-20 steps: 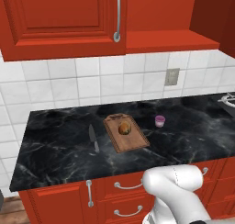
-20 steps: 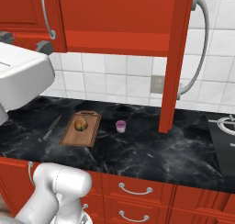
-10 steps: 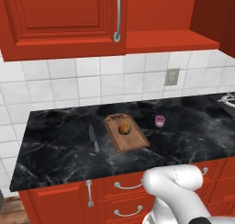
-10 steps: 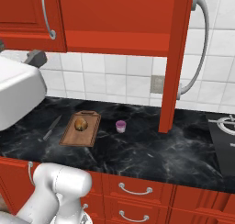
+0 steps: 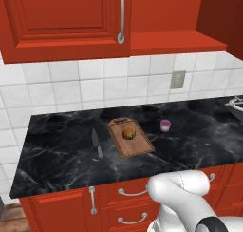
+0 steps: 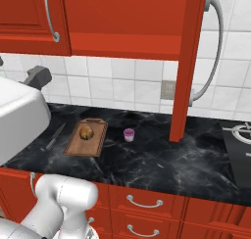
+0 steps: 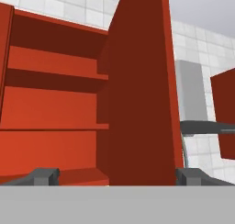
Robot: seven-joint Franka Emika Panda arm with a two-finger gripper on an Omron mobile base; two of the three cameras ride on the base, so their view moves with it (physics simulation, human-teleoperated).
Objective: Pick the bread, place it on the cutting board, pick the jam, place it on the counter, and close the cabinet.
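The bread (image 5: 127, 132) is seen lying on the cutting board (image 5: 137, 145), and the jam (image 5: 165, 125) is standing on the black bench (image 5: 61, 152) just beside the board. So only the cabinet is judged to be left. Its door (image 7: 140, 90) is swung wide open. In the last second the arm has been moved down and back, and the claw (image 7: 114, 176) is now held up to the left of the door, away from its edge. The claw is spread wide and nothing is held. A push on the door is likely needed next.
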